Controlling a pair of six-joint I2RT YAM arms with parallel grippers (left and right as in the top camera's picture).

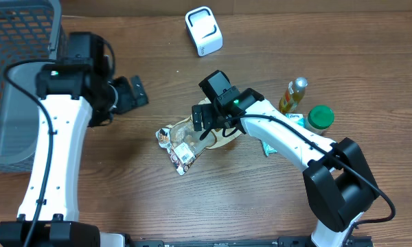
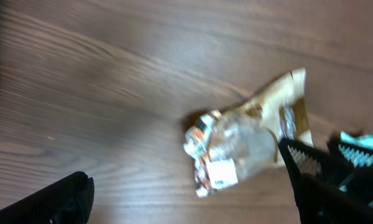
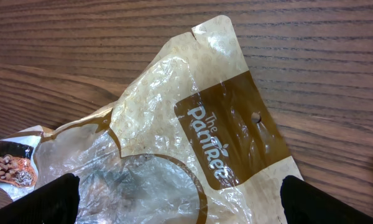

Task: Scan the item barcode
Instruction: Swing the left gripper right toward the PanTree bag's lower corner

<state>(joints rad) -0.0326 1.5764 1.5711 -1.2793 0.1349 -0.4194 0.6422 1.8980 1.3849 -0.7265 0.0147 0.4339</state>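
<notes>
Directly beneath the right jaws lies the crinkled clear-and-brown plastic snack bag [image 1: 185,145], flat on the wooden counter [image 1: 261,206] near its middle. Its long axis runs diagonally in the overhead view, from the brown printed header under the right arm [image 1: 281,130] down and to the left, toward the end that carries a small white label. Whether that label is the barcode is too blurred to tell. The right wrist view puts the bag's header [image 3: 227,134] squarely between the two black fingertips, so the bag sits straight below, not off to one side.

The right jaws are spread wide and hold nothing; they hover above the film, and contact cannot be confirmed. The right arm reaches in from the near right corner, its wrist pitched down over the bag. It is plainly the nearer arm.

The left arm [image 1: 55,137] stands well apart at the left, beside the grey mesh basket [image 1: 14,144]. Its jaws are also released and empty, aimed down at the counter left of the bag [image 2: 248,143].

A white boxy device [image 1: 203,31], probably the scanner, sits at the far edge, well away from the bag.
</notes>
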